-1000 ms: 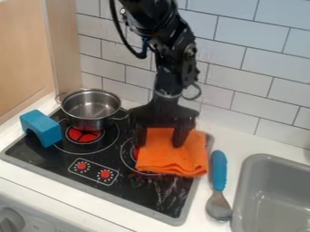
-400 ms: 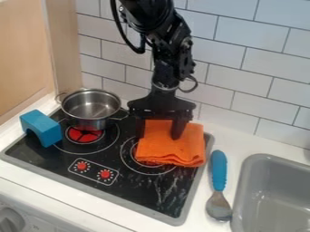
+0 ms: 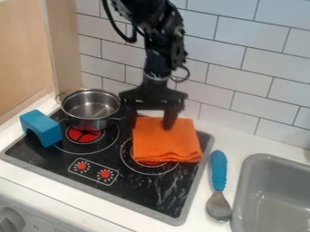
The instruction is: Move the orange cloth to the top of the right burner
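Note:
The orange cloth (image 3: 167, 142), folded and roughly square, lies on the right side of the black stovetop. It covers the upper part of the right burner (image 3: 150, 168), whose lower rings and a strip of red show below its front edge. The black gripper (image 3: 150, 124) hangs over the cloth's back edge with its two fingers spread wide. Its right finger overlaps the cloth and its left finger stands by the cloth's back left corner.
A metal pot (image 3: 91, 108) stands at the back left of the stove, near a blue arch block (image 3: 41, 128). A spoon with a blue handle (image 3: 218, 170) lies between stove and grey sink (image 3: 242, 190). The tiled wall (image 3: 242, 81) rises behind.
The cloth has slid toward the back of the stove and slightly left, uncovering the burner's lower rings. The gripper has shifted back and left, its fingers still apart.

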Available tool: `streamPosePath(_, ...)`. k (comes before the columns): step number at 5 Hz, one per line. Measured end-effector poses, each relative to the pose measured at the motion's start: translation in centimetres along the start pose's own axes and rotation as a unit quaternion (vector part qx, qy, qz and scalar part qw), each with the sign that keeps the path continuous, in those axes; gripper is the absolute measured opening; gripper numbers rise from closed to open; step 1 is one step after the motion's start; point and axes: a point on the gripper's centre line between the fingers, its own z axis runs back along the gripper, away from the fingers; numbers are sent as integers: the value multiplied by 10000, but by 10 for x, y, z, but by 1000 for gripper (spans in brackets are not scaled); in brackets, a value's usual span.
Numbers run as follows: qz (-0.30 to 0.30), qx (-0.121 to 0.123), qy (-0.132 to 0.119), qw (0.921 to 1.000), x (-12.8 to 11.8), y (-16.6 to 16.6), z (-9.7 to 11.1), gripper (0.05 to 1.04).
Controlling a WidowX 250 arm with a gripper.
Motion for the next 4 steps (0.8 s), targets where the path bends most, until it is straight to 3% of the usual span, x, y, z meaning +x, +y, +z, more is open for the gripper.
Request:
streamPosePath(1,11,-84,-130,9999,5,1,12,998)
streamPosePath(4,282,-539,-858,9945,21,3,75,998)
